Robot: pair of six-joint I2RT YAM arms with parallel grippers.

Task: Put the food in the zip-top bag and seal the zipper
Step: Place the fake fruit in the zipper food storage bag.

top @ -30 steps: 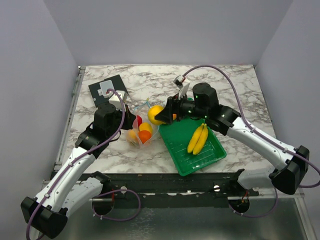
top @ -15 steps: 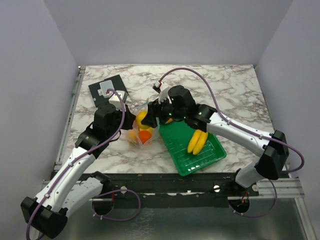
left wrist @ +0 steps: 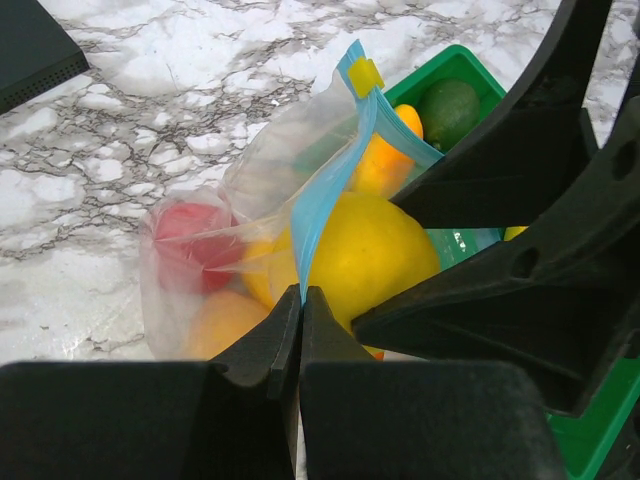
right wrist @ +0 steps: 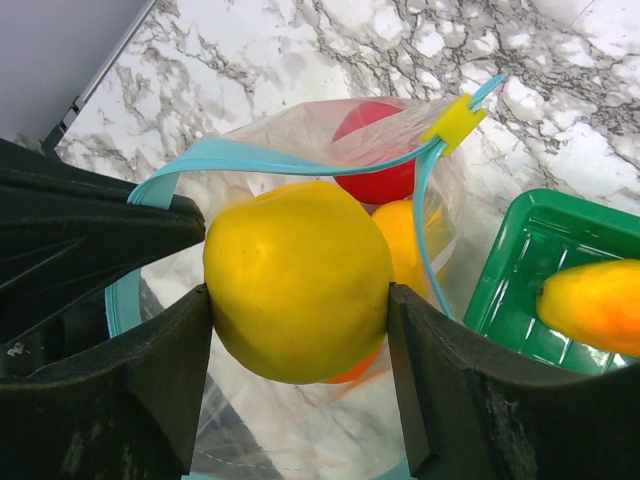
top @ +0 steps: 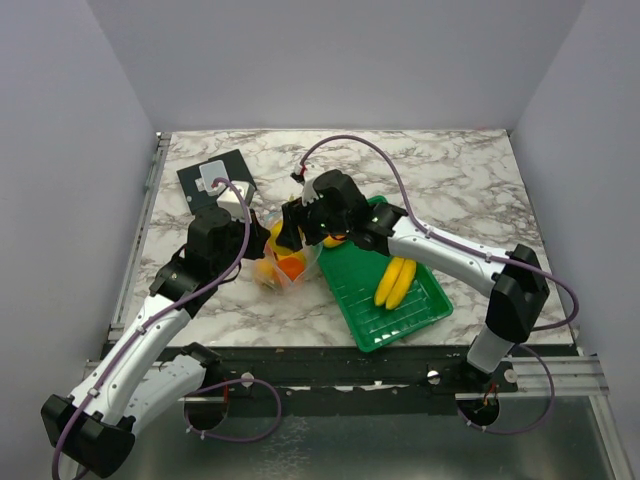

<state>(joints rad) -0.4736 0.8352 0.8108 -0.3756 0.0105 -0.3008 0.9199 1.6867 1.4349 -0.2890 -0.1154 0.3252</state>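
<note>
Smooth yellow plastic, a round toy fruit (right wrist: pixel 295 265), is clamped between the black jaws of the right gripper (right wrist: pixel 298 335) at the open mouth of the clear, floppy zip-top bag (right wrist: pixel 300 125). Its light blue zipper (left wrist: pixel 325 190) is pinched flat in the closed left gripper (left wrist: pixel 300 320). A red apple (right wrist: pixel 372 180) is seen inside.

Readable text: none in any view | top view: pale patch (top: pixel 213 179) on the black box (top: pixel 196 186) at the far left of the bench (top: pixel 450 170), too small to make out | wrist views: no lettering, numbers or brand marks legible
</note>
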